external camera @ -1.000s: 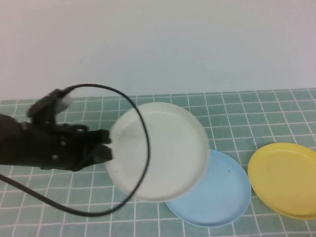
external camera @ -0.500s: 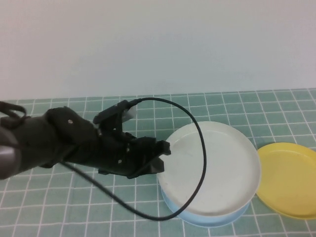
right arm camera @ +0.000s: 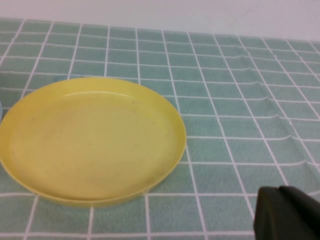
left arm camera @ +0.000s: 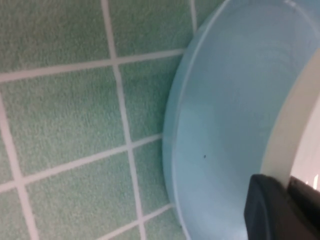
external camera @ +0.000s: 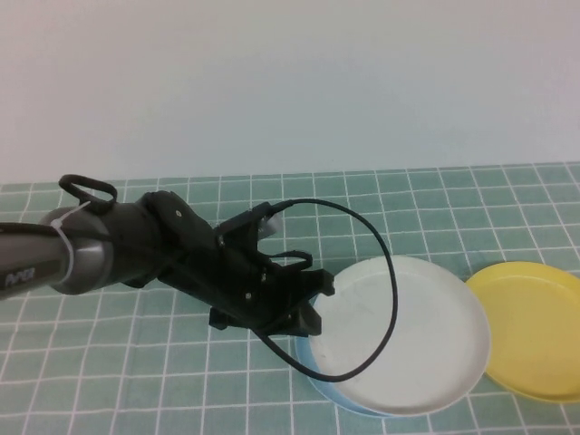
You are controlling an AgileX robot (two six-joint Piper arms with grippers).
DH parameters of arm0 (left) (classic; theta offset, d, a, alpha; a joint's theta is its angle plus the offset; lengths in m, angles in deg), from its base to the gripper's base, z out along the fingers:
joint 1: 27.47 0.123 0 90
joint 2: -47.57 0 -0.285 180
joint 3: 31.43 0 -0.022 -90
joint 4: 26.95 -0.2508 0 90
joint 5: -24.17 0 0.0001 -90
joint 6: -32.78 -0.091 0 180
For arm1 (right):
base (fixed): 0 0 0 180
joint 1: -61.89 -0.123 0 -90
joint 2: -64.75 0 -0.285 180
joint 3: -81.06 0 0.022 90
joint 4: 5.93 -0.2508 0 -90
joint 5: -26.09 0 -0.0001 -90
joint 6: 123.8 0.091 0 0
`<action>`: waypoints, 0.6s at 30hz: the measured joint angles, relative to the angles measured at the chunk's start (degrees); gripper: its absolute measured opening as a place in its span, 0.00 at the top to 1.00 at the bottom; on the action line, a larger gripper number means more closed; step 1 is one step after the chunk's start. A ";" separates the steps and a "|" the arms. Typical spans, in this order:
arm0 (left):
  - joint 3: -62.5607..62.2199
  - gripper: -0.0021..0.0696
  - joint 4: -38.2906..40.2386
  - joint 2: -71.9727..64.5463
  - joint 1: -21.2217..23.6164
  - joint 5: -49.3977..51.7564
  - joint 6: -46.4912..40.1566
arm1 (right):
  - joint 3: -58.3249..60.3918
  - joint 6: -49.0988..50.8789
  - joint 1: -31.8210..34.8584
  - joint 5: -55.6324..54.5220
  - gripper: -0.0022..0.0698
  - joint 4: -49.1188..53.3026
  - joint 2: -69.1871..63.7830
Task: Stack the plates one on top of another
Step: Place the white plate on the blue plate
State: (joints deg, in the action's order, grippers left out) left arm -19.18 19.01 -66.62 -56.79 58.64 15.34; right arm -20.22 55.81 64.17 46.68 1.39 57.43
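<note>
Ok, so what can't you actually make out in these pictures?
- Blue plate, high view: almost all of it lies hidden under the white plate.
- Left gripper, high view: its own black body covers the spot where it grips the white plate's rim.
- Right gripper: outside the high view; the right wrist view cuts it off at the corner.
- Yellow plate, high view: the picture's edge cuts it off.

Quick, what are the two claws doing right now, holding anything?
Left gripper: closed on the white plate's rim, over the light blue plate.
Right gripper: closed, empty, near the yellow plate.
</note>
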 joint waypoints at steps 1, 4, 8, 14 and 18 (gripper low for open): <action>0.00 0.97 -0.22 -0.10 0.00 -0.26 0.00 | 0.00 0.00 0.00 0.00 0.97 0.00 0.00; 0.00 0.97 -0.52 -0.10 0.11 -0.58 0.00 | 0.00 0.00 0.00 0.00 0.97 0.00 0.00; 0.00 0.97 -1.77 -0.10 0.11 -0.93 1.83 | 0.00 0.00 0.00 0.00 0.97 0.00 0.00; 0.00 0.92 -7.21 -0.10 0.11 -2.63 6.22 | 0.00 0.00 0.00 0.00 0.97 0.00 0.00; 0.00 0.76 -7.42 -0.10 0.11 -2.97 6.47 | 0.00 0.00 0.00 0.00 0.97 0.00 0.00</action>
State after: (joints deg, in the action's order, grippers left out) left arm -19.18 11.59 -66.71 -56.69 55.67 21.80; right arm -20.22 55.81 64.17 46.68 1.39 57.43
